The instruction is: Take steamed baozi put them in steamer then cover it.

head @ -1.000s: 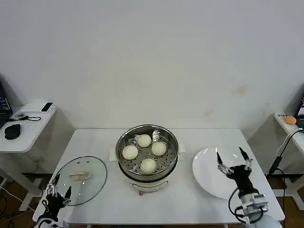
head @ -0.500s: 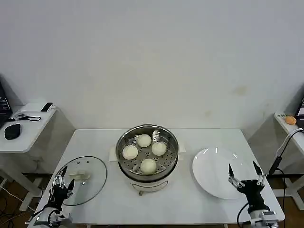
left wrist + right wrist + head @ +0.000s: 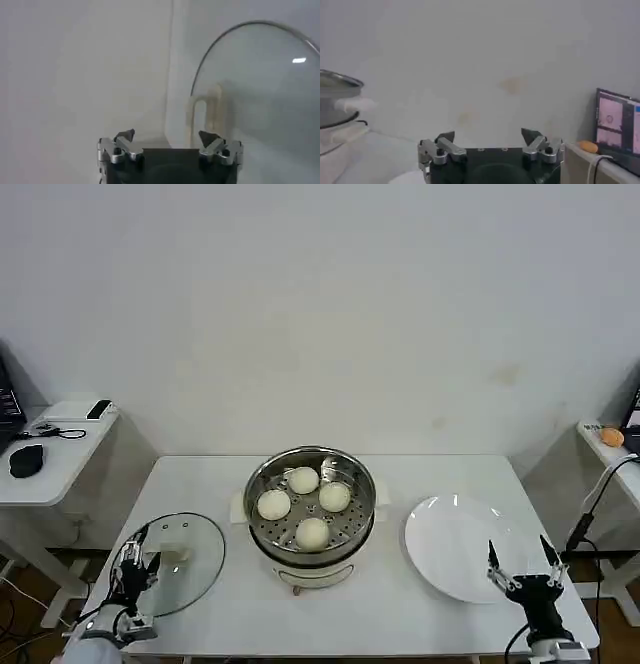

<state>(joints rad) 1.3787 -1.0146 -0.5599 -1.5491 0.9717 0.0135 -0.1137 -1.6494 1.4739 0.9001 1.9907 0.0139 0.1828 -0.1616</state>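
From the head view, a white desk (image 3: 400, 604) carries a shiny steel steamer (image 3: 311, 506) at its middle, and all four buns (image 3: 311, 504) already sit inside it on the perforated floor, close together but apart from the rim. The glass lid (image 3: 175, 562) lies flat on the desk to the robot's left of the steamer, well apart from it, cream handle up. The left tool (image 3: 133, 569) hovers at the lid's near edge with its fingers spread apart, holding nothing. A bare white plate (image 3: 455, 544) rests to the steamer's right, and the right tool (image 3: 523, 562) sits near the plate's near edge, fingers also spread and empty, apparently waiting. In the left wrist view, the left tool (image 3: 170, 139) shows its two fingertips wide apart, pointed toward the lid (image 3: 260, 95), whose upright handle (image 3: 205, 117) stands just beyond the gap between them. In the right wrist view, the right tool (image 3: 490, 137) is likewise open and empty, with the steamer (image 3: 337, 97) off to one side. What seems left is covering the steamer. The risk lies in the grasp: the handle is narrow and the lid smooth glass, so an off-centre pinch could let it tilt, slip, or land crooked on the rim and press on a bun.
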